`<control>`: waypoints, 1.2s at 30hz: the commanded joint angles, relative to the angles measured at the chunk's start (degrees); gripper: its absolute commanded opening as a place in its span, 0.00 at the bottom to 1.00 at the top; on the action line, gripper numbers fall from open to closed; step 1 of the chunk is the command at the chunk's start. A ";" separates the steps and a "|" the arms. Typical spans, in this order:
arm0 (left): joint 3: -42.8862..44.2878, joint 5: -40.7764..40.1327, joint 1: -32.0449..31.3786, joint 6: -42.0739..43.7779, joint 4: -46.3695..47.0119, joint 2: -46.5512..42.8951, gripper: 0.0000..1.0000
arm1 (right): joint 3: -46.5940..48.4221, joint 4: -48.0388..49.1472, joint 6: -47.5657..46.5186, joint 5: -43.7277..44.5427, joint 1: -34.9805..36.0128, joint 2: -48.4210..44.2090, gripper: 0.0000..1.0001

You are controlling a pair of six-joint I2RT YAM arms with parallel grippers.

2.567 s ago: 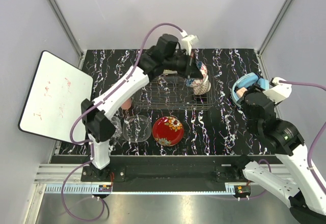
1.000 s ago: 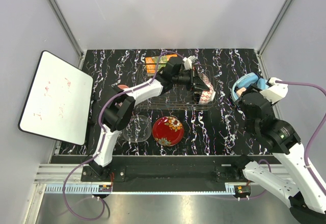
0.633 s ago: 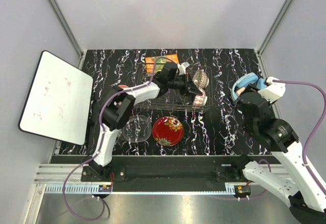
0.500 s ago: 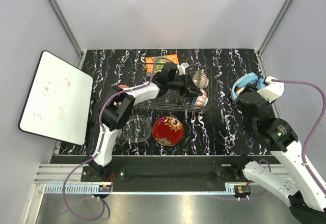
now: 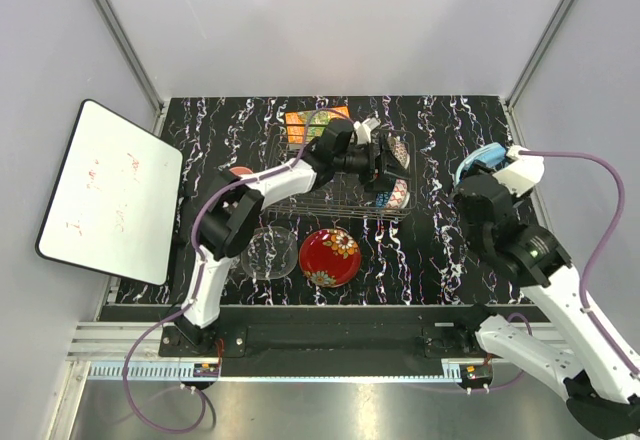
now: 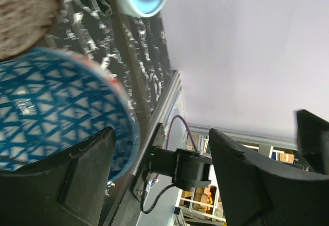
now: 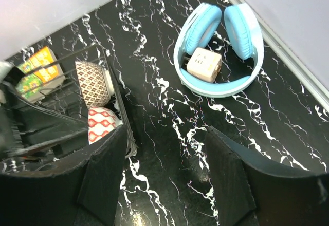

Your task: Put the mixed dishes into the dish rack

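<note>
Your left gripper [image 6: 161,138] stood spread wide, holding nothing. The blue patterned bowl [image 6: 46,108] sat just beside one finger [image 6: 85,180], inside the dish rack [image 5: 320,200], next to the brownish patterned bowl [image 7: 92,77]. Had you withdrawn crookedly, that finger could have caught the rim and tipped the bowl.

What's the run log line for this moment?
left hand open in dish rack | right hand open, empty | racked: blue patterned bowl, brownish patterned bowl | on table: red floral plate, clear glass bowl
</note>
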 commanded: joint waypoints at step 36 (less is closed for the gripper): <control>-16.38 -32.43 12.29 70.40 -38.58 -40.12 0.99 | -3.91 17.55 2.13 -31.54 -15.67 40.26 0.56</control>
